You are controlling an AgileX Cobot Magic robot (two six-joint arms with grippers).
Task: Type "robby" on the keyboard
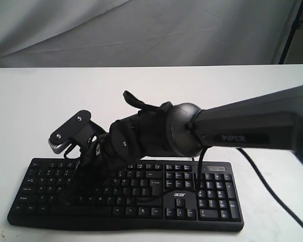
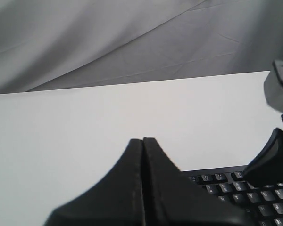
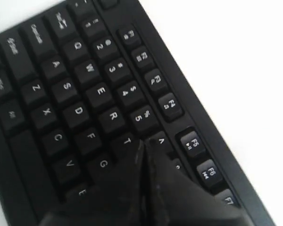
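Note:
The wide black keyboard (image 1: pixel 182 195) with its silver acer logo lies at the front of the white table (image 1: pixel 35 101). My right arm reaches across it from the right. The right gripper (image 1: pixel 74 172) hangs over the left letter keys. In the right wrist view the right gripper (image 3: pixel 145 142) is shut with nothing in it, its tips just over the keyboard (image 3: pixel 75 94) between the T and 6 keys. The left gripper (image 2: pixel 142 140) is shut and empty above bare table, with the keyboard's far corner (image 2: pixel 226 184) beside it. It does not show in the exterior view.
A black cable (image 1: pixel 272 194) trails over the table right of the keyboard. A thin cable (image 1: pixel 199 174) droops from the right arm onto the keys. The right arm's grey camera mount (image 2: pixel 278 87) shows close to the left gripper. A grey cloth backdrop (image 1: pixel 141 30) hangs behind the table.

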